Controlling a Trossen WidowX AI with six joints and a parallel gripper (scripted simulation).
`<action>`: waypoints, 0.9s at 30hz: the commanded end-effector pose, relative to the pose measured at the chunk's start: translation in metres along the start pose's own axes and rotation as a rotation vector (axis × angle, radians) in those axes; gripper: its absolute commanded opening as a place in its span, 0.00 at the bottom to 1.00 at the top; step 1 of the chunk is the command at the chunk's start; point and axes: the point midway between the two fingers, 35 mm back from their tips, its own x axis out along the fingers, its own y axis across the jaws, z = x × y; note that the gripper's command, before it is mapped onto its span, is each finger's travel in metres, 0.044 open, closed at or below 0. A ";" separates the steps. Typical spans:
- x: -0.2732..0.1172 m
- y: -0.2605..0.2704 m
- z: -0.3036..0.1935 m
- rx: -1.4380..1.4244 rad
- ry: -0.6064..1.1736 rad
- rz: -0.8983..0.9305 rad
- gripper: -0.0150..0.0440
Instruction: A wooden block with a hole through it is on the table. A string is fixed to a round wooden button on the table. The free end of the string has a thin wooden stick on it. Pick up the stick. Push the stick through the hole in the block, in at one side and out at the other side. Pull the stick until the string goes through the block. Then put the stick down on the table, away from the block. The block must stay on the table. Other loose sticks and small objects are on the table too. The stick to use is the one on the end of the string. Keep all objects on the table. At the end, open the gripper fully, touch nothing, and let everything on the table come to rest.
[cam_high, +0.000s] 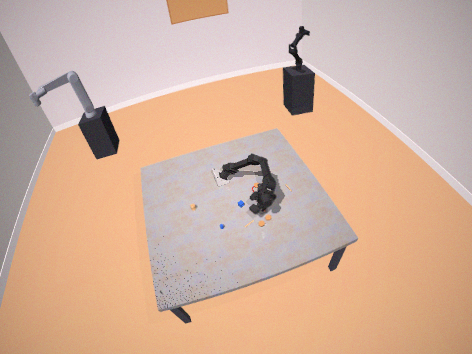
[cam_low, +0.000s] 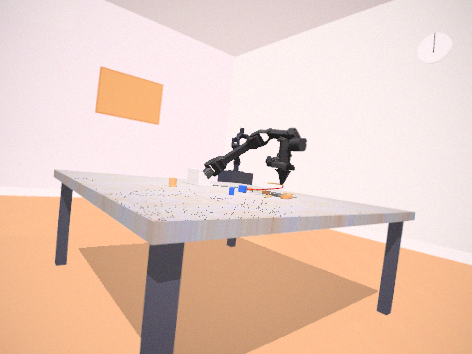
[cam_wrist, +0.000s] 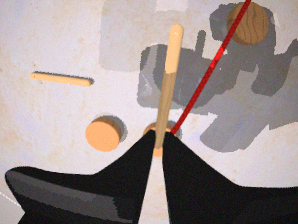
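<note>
My gripper (cam_low: 283, 184) (cam_wrist: 158, 136) is shut on the pale wooden stick (cam_wrist: 172, 60) above the table. The stick points away from the fingertips, clear of any block. The red string (cam_wrist: 200, 90) (cam_low: 262, 189) runs from beside the fingertips, off the top of the wrist view. In the top view a bit of it (cam_high: 253, 189) curls by a small orange piece (cam_high: 256, 185), maybe the button; I cannot tell. A small wood-coloured block (cam_high: 193, 206) (cam_low: 172, 182) stands apart to the left; I cannot make out its hole.
Wooden discs (cam_wrist: 103, 134) (cam_high: 261, 224) (cam_low: 286, 196) lie near the gripper, one partly behind the fingertips and another (cam_wrist: 250, 24) at the upper right. Loose sticks (cam_wrist: 61, 79) (cam_high: 288, 187) lie nearby. Blue pieces (cam_high: 241, 204) (cam_low: 231, 191) and a white box (cam_low: 193, 176) stand leftward.
</note>
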 end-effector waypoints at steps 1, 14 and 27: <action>0.001 0.002 -0.001 0.000 0.006 -0.002 0.25; 0.013 0.014 0.005 0.000 0.006 -0.002 0.25; 0.024 0.025 0.011 0.001 0.005 -0.002 0.25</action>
